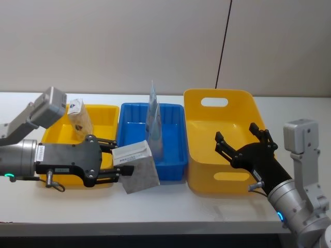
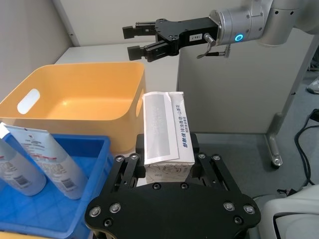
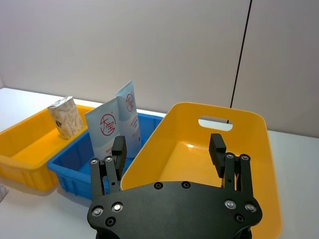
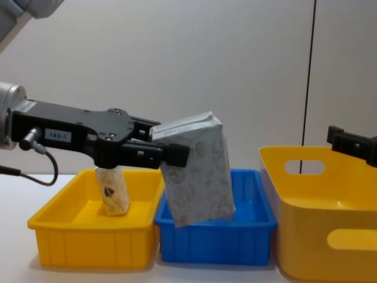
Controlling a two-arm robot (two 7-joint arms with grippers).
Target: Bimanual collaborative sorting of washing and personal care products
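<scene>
- Large yellow bin: right end of the row, nothing visible inside
- Blue bin: middle of the row, touching or just beside both neighbours
- Small yellow bin: left end of the row
- Block pack: clamped near its upper end by the left gripper. Held clear of the table, in front of the blue bin's left front corner. Long axis near upright and slightly tilted, bulk hanging below the fingers. Not yet over any bin
- Pouches: standing upright together in the blue bin, points up, just behind the pack
- Beige pack: upright at the back of the small yellow bin
- Right gripper: spread wide and holding nothing, hovering above the large yellow bin, fingers aimed toward the back wall and slightly left

Relation governing the next move: small yellow bin to the left of the pack, large yellow bin to the right of the pack, beyond the full width of the blue bin, with the right gripper well apart from the pack on that same side. Right arm nearer that bin, left arm alone in contact with the pack. Likely a leftward carry to the small yellow bin, judging by the similar pack already in it. Pouches close behind, liable to be knocked by a low sweep
</scene>
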